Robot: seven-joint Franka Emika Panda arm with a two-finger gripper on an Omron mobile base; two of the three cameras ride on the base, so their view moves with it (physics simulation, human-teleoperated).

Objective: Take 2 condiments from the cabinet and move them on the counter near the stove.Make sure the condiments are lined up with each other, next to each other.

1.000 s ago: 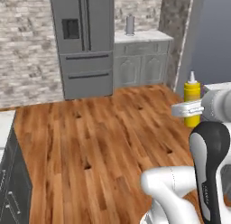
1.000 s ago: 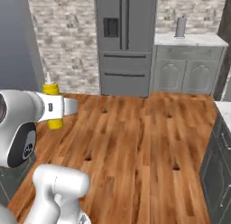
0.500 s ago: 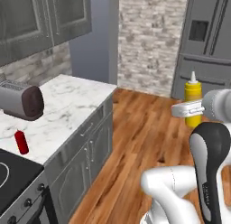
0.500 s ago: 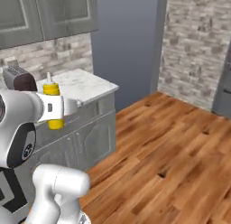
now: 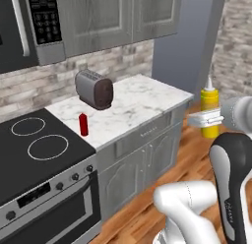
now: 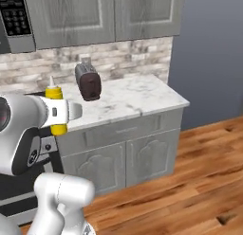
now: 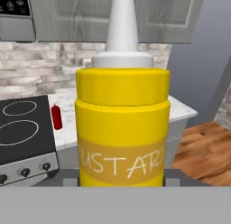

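yellow mustard bottle (image 5: 210, 112) stood clenched upright in the gripper (image 5: 207, 119), carried well short of the marble counter (image 5: 129, 108); next it needed setting beside the red bottle (image 5: 83, 125) near the stove (image 5: 34, 159).

yellow bottle (image 7: 122, 128), label reads "USTAR", edges cut off

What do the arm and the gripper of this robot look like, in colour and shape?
The arm has rounded, glossy white segments, with a dark grey to black joint cover bearing small pale lettering. A round black joint cap shows on the white link in the right base view. The gripper is a pale, boxy white body. No cables are visible.
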